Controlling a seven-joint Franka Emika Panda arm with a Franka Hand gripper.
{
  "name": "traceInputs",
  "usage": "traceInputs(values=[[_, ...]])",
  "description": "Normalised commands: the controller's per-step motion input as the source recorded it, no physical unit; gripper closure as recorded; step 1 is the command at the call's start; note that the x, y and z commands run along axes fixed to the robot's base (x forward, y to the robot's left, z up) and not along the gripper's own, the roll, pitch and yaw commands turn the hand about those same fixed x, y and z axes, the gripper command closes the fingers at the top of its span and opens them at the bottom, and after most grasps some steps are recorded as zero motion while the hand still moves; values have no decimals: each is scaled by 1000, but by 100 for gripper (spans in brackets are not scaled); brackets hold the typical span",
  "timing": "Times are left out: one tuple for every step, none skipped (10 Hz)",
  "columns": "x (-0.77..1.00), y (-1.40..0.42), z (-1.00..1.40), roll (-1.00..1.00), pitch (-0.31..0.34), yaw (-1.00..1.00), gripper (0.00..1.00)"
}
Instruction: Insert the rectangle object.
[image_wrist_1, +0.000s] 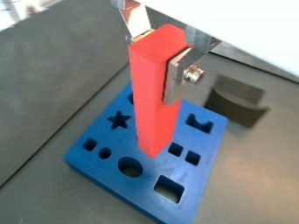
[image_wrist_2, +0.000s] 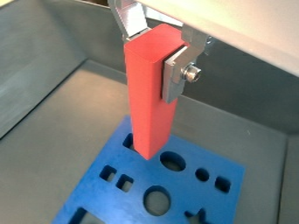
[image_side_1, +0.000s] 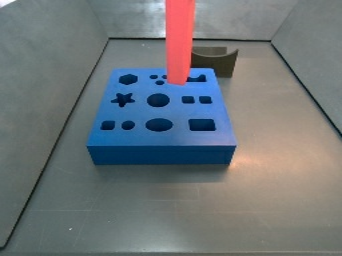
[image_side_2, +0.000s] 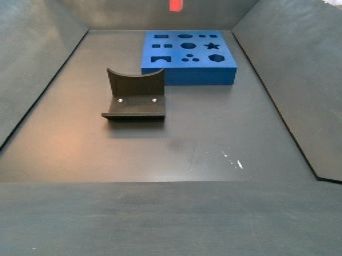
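Note:
My gripper (image_wrist_1: 158, 48) is shut on the top of the rectangle object (image_wrist_1: 155, 96), a long red bar that hangs upright; both silver fingers (image_wrist_2: 176, 74) press on its sides, as both wrist views show. The bar's lower end hangs over the blue block (image_wrist_1: 128, 175) with its shaped holes, near the block's far middle in a side view (image_side_1: 177, 60). The frames do not show whether it touches the block. In a side view only a bit of the bar (image_side_2: 175, 5) shows, above the block (image_side_2: 190, 55). The gripper itself is out of both side views.
The dark fixture (image_side_2: 134, 97), a bracket with a curved top edge, stands on the grey floor beside the block, and shows behind it in a side view (image_side_1: 214, 60). Sloping grey walls (image_side_1: 54, 90) enclose the floor.

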Motion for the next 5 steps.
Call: traceInputs(values=[[0,0,-229,0,-46,-1000,100],[97,-14,-260,0,-30,-1000,100],[351,-43,-169,-7,0,-791,100],[371,-37,-83,-39,0,-771,100],[457,-51,-86,-37,0,-691,100]])
